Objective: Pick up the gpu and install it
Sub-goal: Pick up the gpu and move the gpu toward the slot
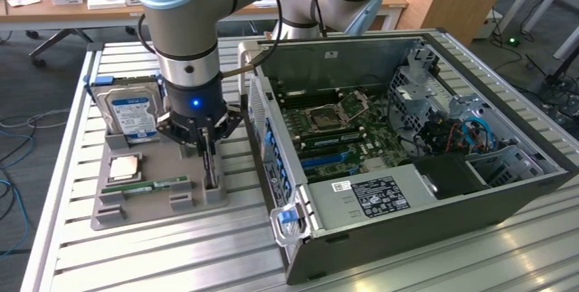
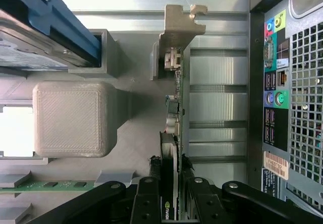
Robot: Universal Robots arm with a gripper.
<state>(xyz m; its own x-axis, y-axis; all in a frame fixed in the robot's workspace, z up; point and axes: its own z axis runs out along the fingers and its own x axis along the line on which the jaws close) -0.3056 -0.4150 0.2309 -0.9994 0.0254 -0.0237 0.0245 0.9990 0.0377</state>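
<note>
Wrist view first: the gpu (image 2: 170, 183), a thin dark expansion card with a pale metal bracket (image 2: 179, 27) at one end, stands on its long edge in a slot of the grey plastic holder tray (image 2: 136, 148). The black claw (image 2: 170, 161) straddles the card towards the end away from the bracket. Its fingers (image 2: 149, 193) are pressed against the card's two faces, so it pinches the gpu (whose lower edge sits down in the slot).

In the exterior view the gpu (image 1: 210, 167) stands along the side of the tray (image 1: 181, 160) nearest the computer, with the claw (image 1: 203, 144) directly over and around it.

The tray also carries:
- a silver hard drive with a blue-and-white label (image 1: 133, 112), upright in a slot at the far end, on the exterior view's left of the arm
- a square pale processor chip (image 1: 125, 167), lying flat in a recess
- a slim green memory stick (image 1: 145, 187), set lengthwise in its holder near the front

The tray lies on the slatted aluminium tabletop (image 1: 135, 251).

Just beside it, on the exterior view's right, a dark grey tower computer case (image 1: 506, 190) lies on its side with the wide face open. Inside are a green motherboard (image 1: 312, 136) with a processor socket (image 1: 340, 112) and blue cables (image 1: 475, 133) by the metal drive cage. The case's rear panel of coloured ports (image 2: 275, 98) shows in the wrist view.
</note>
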